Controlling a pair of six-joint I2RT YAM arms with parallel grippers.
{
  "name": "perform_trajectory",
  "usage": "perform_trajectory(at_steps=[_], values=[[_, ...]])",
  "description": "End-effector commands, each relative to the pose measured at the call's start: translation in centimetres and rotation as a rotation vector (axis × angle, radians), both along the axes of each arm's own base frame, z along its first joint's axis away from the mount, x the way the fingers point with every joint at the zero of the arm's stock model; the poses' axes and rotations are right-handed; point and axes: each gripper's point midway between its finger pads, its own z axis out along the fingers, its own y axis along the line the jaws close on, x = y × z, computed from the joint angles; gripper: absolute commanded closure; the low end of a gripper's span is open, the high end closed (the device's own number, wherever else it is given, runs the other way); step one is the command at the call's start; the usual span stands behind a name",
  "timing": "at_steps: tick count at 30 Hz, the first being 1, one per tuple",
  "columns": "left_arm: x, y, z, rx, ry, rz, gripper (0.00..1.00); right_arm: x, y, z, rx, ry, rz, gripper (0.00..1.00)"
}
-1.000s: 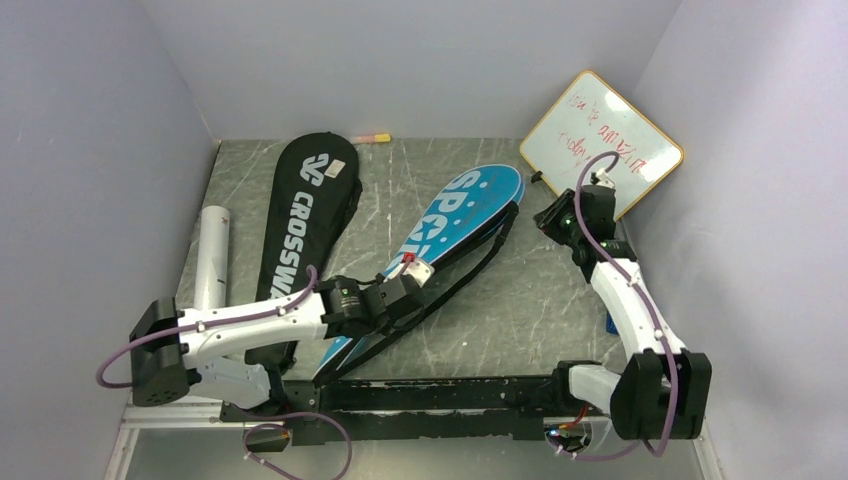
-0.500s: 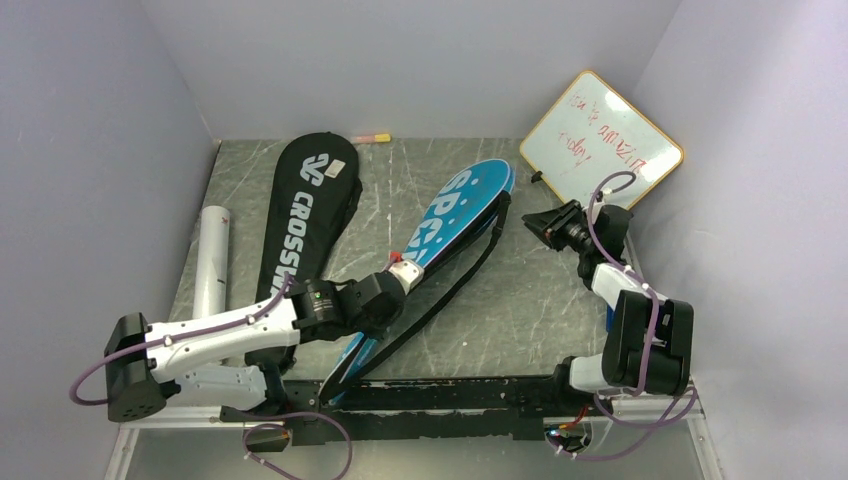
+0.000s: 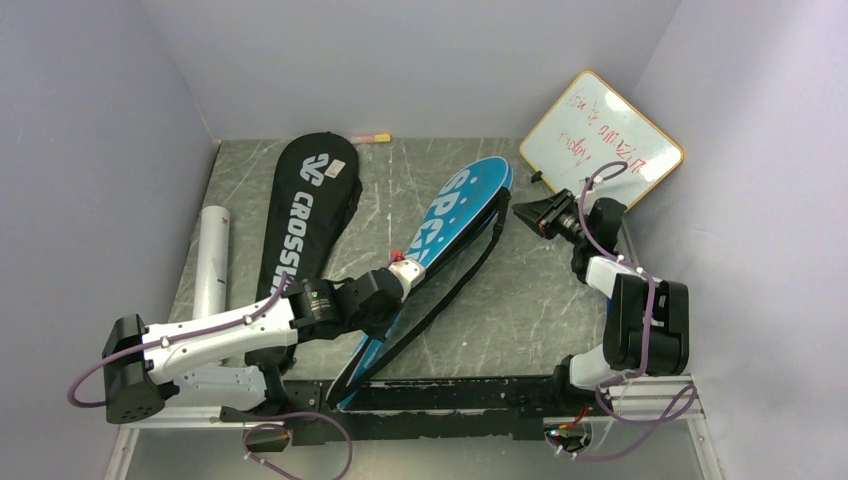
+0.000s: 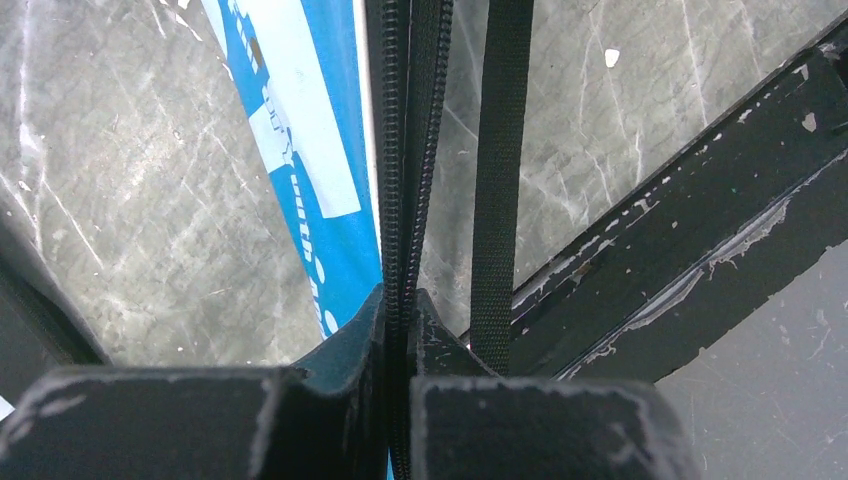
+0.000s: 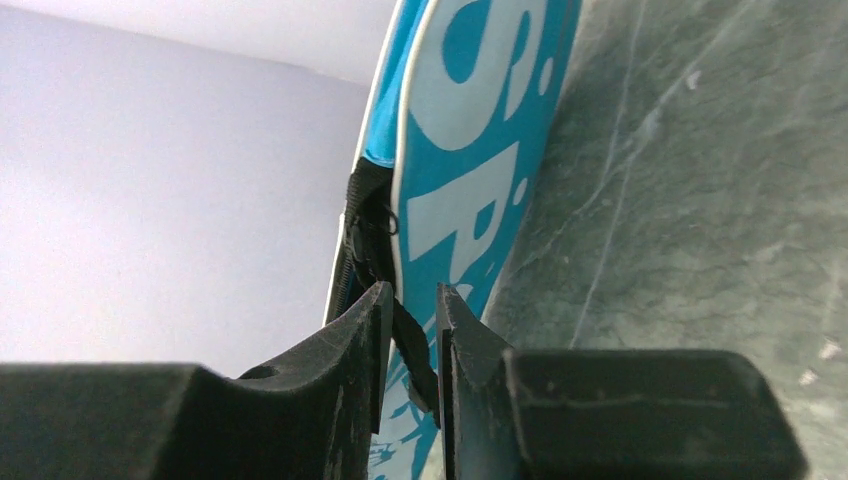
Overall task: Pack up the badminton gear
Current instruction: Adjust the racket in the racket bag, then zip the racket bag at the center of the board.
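The left end effector point(image 4: 400, 300) is clenched on the blue bag's point(image 3: 455, 205) zipper edge. The right end effector point(image 5: 412, 292) is just short of its black strap point(image 5: 368, 240), not yet around it.

Mid-table, slanted blue bag point(image 3: 455, 212), left pincer point(image 3: 405, 272) seemingly clamped on its edge — black bag point(image 3: 303, 215) alongside

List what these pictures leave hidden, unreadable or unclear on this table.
- Top view: red writing on the whiteboard is too small to read.
- All views: fabric hides what the blue bag and black bag contain.
- Top view: the left arm covers the black bag's lower end.
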Motion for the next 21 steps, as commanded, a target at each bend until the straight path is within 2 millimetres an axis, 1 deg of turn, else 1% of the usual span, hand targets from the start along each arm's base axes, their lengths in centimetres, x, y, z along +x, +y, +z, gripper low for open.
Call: perform_trajectory(at_steps=[1,7,14,21], values=[[0.6,-2.2,2.6,-0.130,-0.041,-0.016,0.95,1.2,1.4,3.3,-0.001,-0.129,0.043,0.74],[0.5,-2.1,2.6,-0.133,-0.037,-0.012,0.95,2.0,1.7,3.3,0.005,-0.128,0.038,0.73],[0.5,-1.8,2.6,-0.135,-0.036,-0.008,0.95,3.0,1.3,2.9,-0.005,-0.119,0.012,0.75],[0.5,-1.8,2.4,-0.124,-0.039,-0.015,0.95,3.5,1.6,3.5,0.014,-0.148,0.039,0.73]])
